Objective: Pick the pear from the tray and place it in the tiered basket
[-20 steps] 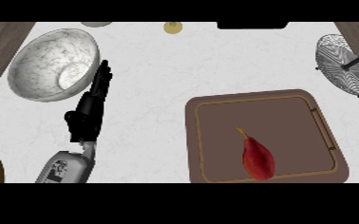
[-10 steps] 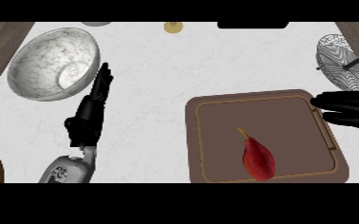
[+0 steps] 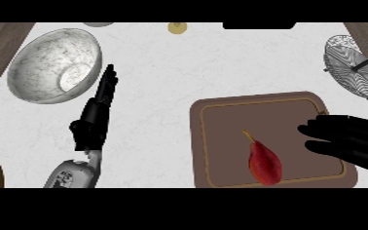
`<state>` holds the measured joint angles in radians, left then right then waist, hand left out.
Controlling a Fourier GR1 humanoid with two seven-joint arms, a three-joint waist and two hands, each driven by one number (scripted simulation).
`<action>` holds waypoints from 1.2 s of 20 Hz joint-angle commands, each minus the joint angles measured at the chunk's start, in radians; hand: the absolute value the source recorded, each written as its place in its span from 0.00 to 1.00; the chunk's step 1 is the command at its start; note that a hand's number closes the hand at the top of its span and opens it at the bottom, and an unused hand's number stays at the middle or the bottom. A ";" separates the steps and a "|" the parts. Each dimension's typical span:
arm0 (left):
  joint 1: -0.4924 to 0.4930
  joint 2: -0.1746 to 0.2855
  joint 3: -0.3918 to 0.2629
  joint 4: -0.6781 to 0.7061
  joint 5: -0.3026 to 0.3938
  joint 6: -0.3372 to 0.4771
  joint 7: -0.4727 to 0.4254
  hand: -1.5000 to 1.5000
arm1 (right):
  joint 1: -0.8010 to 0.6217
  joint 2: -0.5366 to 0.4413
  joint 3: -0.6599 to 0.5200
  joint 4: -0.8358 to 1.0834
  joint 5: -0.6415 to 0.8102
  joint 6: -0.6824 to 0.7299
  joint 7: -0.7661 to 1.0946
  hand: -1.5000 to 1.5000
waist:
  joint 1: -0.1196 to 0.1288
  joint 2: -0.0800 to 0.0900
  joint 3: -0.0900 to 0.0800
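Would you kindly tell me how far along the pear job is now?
Nothing is finished: the pear lies untouched on the tray. In hand: the open right hand hovers over the tray's right edge, apart from the pear. Left: grasp it, lift it and set it in the basket at the far right. The left hand rests open by the bowl.

Only one camera here, up at the robot's head and aimed steeply down onto the counter [image 3: 165, 87]. It sat pretty close in: the tray [image 3: 215, 126] filled most of the lower right, the marbled bowl [image 3: 50, 63] landed up-left of the tray, and the tiered basket [image 3: 346, 64] got clipped by the frame edge up-right of it. The left forearm [image 3: 72, 175] poked in from the bottom, left of the tray.
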<state>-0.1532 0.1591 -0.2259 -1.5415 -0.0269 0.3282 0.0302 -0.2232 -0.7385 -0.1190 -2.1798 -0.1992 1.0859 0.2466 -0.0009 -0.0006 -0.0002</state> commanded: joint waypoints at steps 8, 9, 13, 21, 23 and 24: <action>-0.072 -0.034 0.030 0.027 -0.036 -0.018 0.060 0.50 | 0.001 0.060 0.045 -0.007 0.303 0.083 -0.087 0.00 | 0.003 0.002 0.001; -0.008 -0.037 0.006 -0.051 -0.045 -0.009 0.057 0.50 | 0.052 0.064 0.000 -0.010 0.378 0.104 -0.191 0.00 | 0.004 0.001 0.002; -0.008 -0.005 0.049 -0.076 -0.016 -0.062 0.082 0.50 | -0.066 0.039 0.066 0.052 0.405 0.072 -0.157 0.00 | 0.010 0.001 0.001; 0.026 -0.048 0.024 -0.052 -0.062 -0.042 0.037 0.50 | 0.051 0.010 0.181 -0.007 0.704 -0.101 -0.444 0.00 | 0.007 0.002 0.002; -0.060 -0.050 0.076 0.046 -0.041 -0.061 0.009 0.50 | 0.006 -0.007 0.188 0.014 0.692 -0.105 -0.456 0.00 | 0.002 0.003 0.001; 0.005 -0.042 0.052 -0.009 -0.066 -0.054 0.028 0.50 | 0.072 0.008 0.203 -0.042 0.737 -0.142 -0.459 0.00 | 0.001 0.001 0.001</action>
<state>-0.1491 0.1229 -0.1759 -1.5572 -0.0716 0.2720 0.0508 -0.1895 -0.7315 0.0432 -2.1946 0.4327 0.9823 -0.0916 0.0035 0.0012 0.0012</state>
